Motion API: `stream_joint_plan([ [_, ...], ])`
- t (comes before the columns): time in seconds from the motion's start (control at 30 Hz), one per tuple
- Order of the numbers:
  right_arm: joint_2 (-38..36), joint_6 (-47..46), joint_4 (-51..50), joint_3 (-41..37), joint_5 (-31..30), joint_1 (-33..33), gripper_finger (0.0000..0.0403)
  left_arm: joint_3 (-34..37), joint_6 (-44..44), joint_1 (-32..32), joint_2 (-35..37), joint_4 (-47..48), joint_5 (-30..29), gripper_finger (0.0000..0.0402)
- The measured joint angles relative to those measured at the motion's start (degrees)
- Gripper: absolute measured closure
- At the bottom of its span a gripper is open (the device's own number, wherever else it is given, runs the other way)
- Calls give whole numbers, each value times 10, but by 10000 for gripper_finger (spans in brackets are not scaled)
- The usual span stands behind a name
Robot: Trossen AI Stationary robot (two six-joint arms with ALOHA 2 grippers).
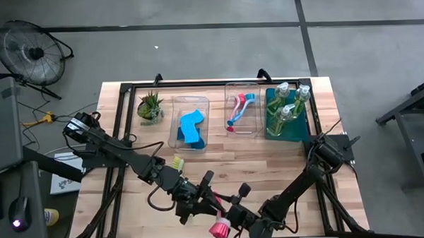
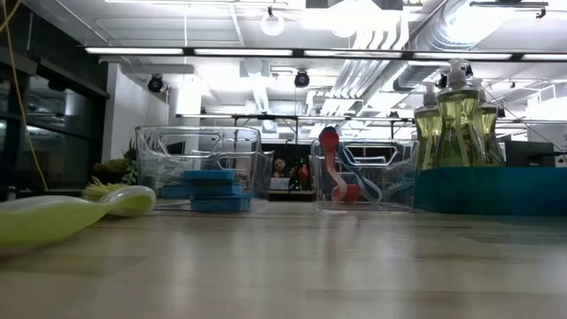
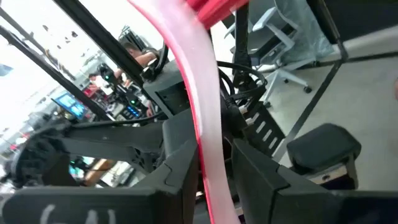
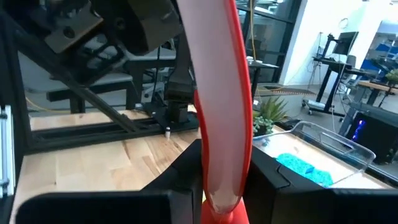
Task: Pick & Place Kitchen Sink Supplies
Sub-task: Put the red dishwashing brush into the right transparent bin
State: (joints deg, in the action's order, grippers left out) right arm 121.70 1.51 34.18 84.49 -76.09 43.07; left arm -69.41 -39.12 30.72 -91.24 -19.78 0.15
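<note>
High view: both grippers, left (image 1: 194, 201) and right (image 1: 233, 216), seemingly clamp one red brush (image 1: 219, 228), well short of the bins (image 1: 189, 123).

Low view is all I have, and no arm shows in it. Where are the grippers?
Observer: Both are at the table's front edge, the left gripper and the right gripper close together.
Operator: Is either holding anything?
Observer: The right gripper is shut on the handle of a red brush, and the same handle runs through the left gripper.
Operator: Is the yellow-green brush on my left free?
Observer: Yes. From above, the yellow-green brush lies on the table beside the left arm, in neither gripper.
</note>
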Motion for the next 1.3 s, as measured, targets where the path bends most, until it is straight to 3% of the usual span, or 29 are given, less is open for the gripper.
stream_joint_plan([
  [0.23, -13, 7, 15, 0, -49, 8, 333, 0, -46, -1, 47, 46, -3, 307],
  [0.6, -32, -6, 16, 0, -98, 2, 333, 0, -36, 8, 184, 291, -11, 307],
  [0.93, -88, 25, 7, 0, -124, -29, 333, 2, -3, 129, 266, 444, -184, 307],
  [1.3, -159, 94, 3, 0, -139, -110, 333, 107, 63, 238, 299, 430, -314, 307],
])
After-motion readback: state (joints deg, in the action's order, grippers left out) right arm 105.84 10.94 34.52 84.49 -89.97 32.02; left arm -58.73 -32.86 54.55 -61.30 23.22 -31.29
